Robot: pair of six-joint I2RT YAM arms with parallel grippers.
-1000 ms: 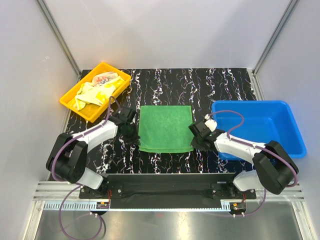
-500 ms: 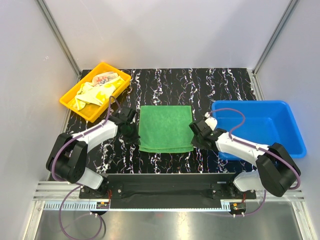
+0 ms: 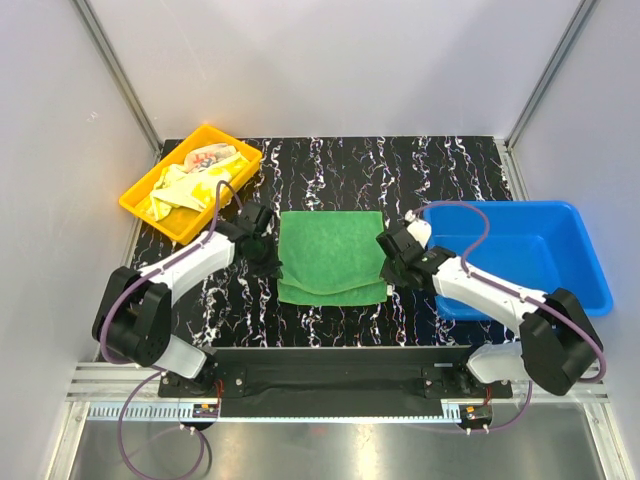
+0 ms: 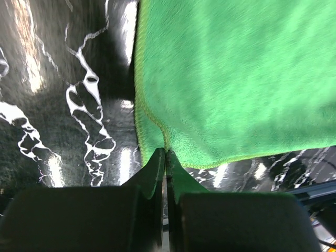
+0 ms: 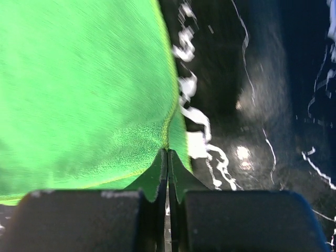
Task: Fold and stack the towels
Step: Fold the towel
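Observation:
The green towel [image 3: 330, 250] lies spread in the middle of the black marbled table [image 3: 330, 165]. Its near edge is lifted and sags between my two grippers. My left gripper [image 3: 272, 262] is shut on the towel's near left corner [image 4: 157, 131]. In the left wrist view the fingertips [image 4: 166, 153] pinch the hem. My right gripper [image 3: 388, 264] is shut on the near right corner [image 5: 176, 131], its fingertips [image 5: 167, 152] closed on the hem. A yellow patterned towel [image 3: 192, 186] and a white printed towel [image 3: 208, 157] lie crumpled in the yellow tray [image 3: 150, 222].
The yellow tray stands at the far left of the table. A blue bin [image 3: 500, 206] sits at the right, close behind my right arm. Grey walls close in the table on three sides.
Both grippers have moved away from the arm bases with the green towel's near corners. The towel's near edge has risen off the table.

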